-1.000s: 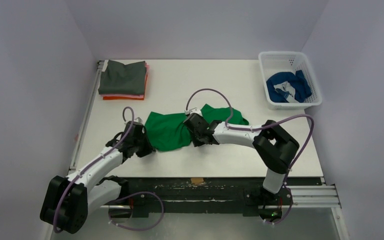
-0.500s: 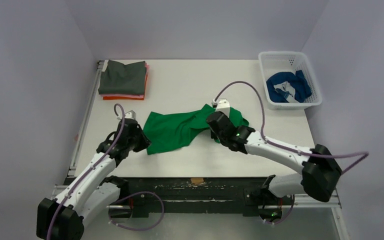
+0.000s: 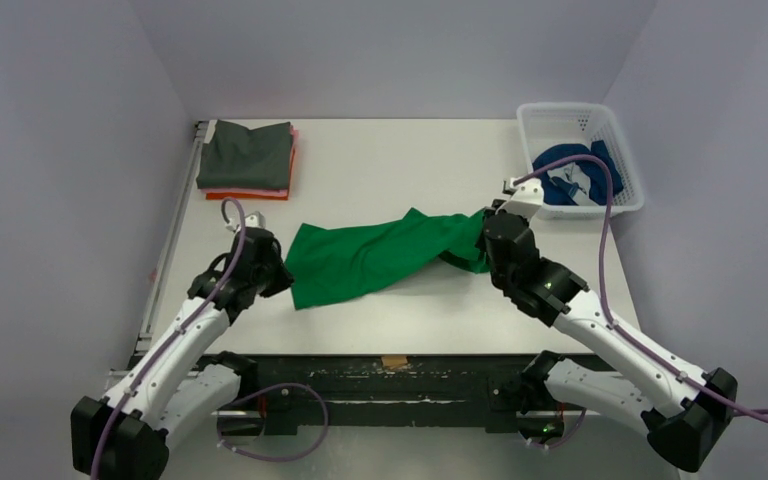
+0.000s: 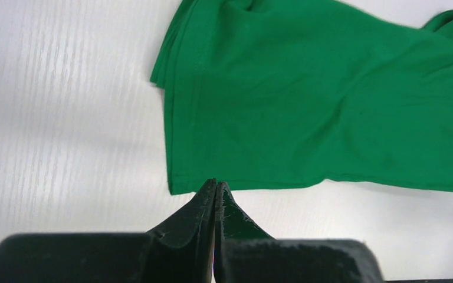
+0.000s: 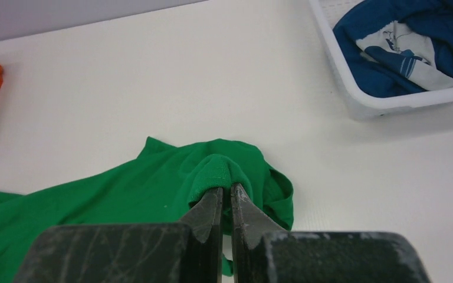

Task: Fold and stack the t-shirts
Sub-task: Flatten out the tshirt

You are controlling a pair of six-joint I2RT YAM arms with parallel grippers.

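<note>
The bright green t-shirt (image 3: 360, 260) lies stretched across the middle of the table, left end low, right end lifted. My right gripper (image 3: 482, 243) is shut on a bunched fold at the shirt's right end; the right wrist view shows cloth (image 5: 124, 194) pinched at the jaws (image 5: 226, 191). My left gripper (image 3: 282, 278) is shut, its tips (image 4: 214, 186) at the hem by the shirt's near left corner (image 4: 330, 106), with no cloth visible between them. A folded stack (image 3: 248, 158), dark grey over pink and orange, sits at the back left.
A white lattice basket (image 3: 625, 140) stands at the back right with a blue shirt (image 3: 565, 170) in it; the right wrist view shows its rim (image 5: 389, 103) just beyond the green shirt. A metal rail runs along the table's left edge (image 3: 175, 235).
My right gripper has carried the shirt's right end rightward and back, drawing the cloth out long. My left gripper has shifted slightly left and back, staying at the shirt's left end.
</note>
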